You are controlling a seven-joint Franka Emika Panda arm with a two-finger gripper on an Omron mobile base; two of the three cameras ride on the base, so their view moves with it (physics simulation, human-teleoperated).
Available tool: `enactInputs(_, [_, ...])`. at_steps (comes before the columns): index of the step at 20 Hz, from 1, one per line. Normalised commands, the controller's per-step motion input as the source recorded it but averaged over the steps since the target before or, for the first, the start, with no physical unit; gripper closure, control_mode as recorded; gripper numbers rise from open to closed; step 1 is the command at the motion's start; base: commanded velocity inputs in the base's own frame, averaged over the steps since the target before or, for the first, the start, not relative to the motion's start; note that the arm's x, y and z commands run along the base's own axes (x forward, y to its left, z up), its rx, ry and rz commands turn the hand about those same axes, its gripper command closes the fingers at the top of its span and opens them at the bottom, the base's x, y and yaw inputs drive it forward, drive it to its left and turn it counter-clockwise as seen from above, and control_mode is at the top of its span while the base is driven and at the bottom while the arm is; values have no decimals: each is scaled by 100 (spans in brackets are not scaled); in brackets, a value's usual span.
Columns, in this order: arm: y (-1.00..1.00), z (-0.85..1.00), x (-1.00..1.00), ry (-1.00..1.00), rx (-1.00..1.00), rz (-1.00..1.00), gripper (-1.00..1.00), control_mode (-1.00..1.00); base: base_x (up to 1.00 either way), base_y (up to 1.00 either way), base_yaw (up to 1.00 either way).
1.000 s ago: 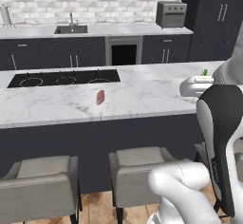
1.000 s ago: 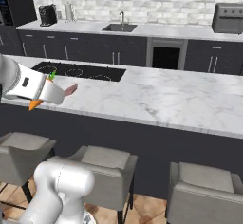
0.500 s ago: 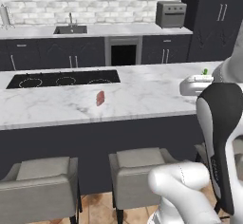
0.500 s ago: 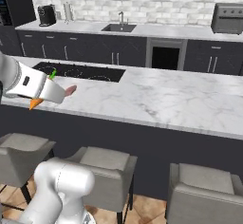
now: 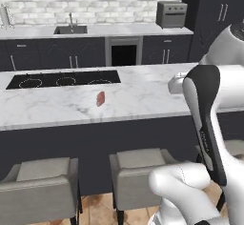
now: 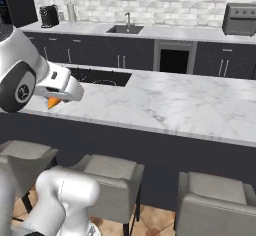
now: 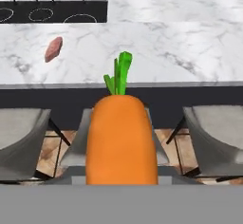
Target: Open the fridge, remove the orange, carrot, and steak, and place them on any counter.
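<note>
Carrot in my pincer, short of the table.
My pincer [image 6: 55, 99] grips the carrot [image 7: 122, 140]; the steak [image 5: 100, 98] lies on the table [image 5: 143, 95].

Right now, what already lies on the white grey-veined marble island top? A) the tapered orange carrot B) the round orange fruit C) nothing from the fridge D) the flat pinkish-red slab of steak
D: the flat pinkish-red steak lies on the marble island top near the black cooktop, while the carrot is in the shut gripper.

Even, soft rendered light, faint shadows, no glare, slightly blurred low-resolution detail.
</note>
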Motion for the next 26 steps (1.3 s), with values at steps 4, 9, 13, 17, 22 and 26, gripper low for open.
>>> enactInputs(4, [28, -62, 100, 21, 0, 26, 100, -100, 0, 0, 0])
enactInputs(9, [33, -75, 100, 14, -2, 24, 100, -100, 0, 0, 0])
enactInputs(13, [36, -65, 100, 11, -12, 4, 100, -100, 0, 0, 0])
enactInputs(17, [15, -56, 86, 1, -9, 0, 100, -100, 0, 0, 0])
enactInputs(22, [0, -30, 92, 3, 0, 0, 100, -100, 0, 0, 0])
enactInputs(26, [0, -31, 83, 0, 2, 0, 100, -100, 0, 0, 0])
